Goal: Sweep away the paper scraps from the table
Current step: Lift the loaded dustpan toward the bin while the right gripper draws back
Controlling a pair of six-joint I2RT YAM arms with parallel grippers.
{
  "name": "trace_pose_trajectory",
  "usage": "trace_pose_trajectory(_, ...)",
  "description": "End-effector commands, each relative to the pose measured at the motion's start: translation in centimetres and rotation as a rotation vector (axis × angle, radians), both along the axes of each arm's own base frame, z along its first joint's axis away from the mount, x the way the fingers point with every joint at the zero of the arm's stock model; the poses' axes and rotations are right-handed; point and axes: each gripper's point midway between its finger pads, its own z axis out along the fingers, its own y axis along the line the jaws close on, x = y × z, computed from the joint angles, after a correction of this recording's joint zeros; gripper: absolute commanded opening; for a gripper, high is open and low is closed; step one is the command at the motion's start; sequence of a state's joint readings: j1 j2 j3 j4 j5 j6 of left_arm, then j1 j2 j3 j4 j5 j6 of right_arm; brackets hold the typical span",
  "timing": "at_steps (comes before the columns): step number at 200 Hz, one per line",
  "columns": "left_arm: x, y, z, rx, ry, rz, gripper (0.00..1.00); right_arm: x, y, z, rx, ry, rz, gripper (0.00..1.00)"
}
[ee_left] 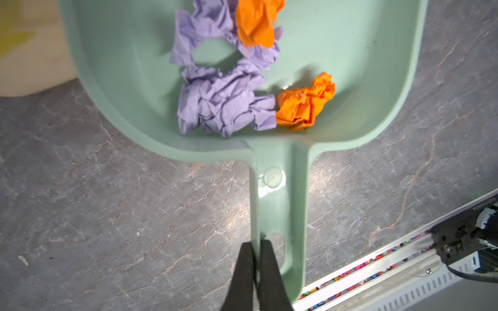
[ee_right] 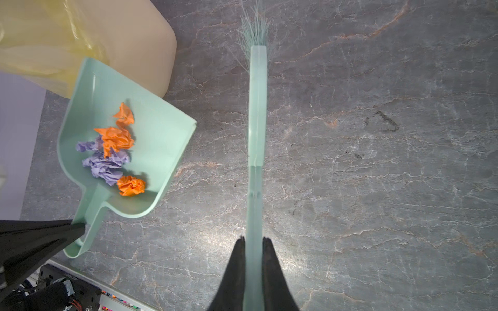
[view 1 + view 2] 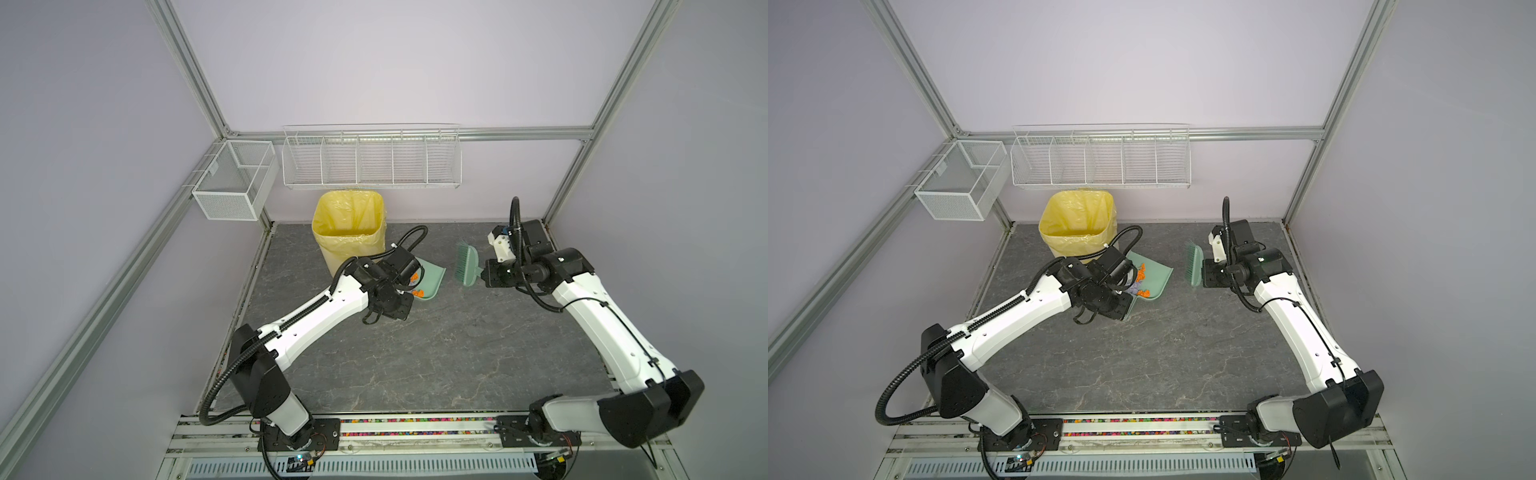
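Observation:
Several paper scraps, orange point(image 1: 304, 105) and lavender point(image 1: 223, 107), lie bunched in the mint-green dustpan point(image 1: 350, 67) near its handle end. My left gripper point(image 1: 256, 243) is shut on one edge of the dustpan's handle. In both top views the dustpan point(image 3: 432, 276) point(image 3: 1158, 278) sits just right of the bin. My right gripper point(image 2: 254, 239) is shut on the handle of a mint-green brush point(image 2: 257, 121), bristles pointing away from me. The brush point(image 3: 469, 266) hangs right of the dustpan with a gap between them. The dark veined table point(image 3: 415, 353) shows no loose scraps.
A bin with a yellow liner point(image 3: 349, 232) stands at the back left of the table, touching or almost touching the dustpan's far corner. White wire baskets point(image 3: 370, 162) point(image 3: 235, 183) hang on the back frame. An aluminium rail point(image 3: 415, 428) runs along the front edge.

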State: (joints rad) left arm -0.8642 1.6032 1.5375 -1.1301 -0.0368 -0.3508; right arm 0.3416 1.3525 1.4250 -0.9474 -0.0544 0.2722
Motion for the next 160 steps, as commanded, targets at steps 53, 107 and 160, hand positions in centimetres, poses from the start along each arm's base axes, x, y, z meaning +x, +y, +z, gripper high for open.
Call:
trace_pose_trajectory(53,1.6,1.0,2.7,0.089,-0.076,0.000,0.00,-0.8,-1.2,-0.3,0.020,-0.018,-0.051,0.07)
trace_pose_trajectory(107,2.8,2.1,5.4,0.135,-0.155,0.019,0.00,-1.0,-1.5,-0.4,0.025,-0.022,-0.063,0.07)
trace_pose_trajectory(160,4.3,3.8,7.2,0.208,-0.251,0.040,0.00,-1.3,-0.9,-0.8,0.056,-0.002,-0.045,0.07)
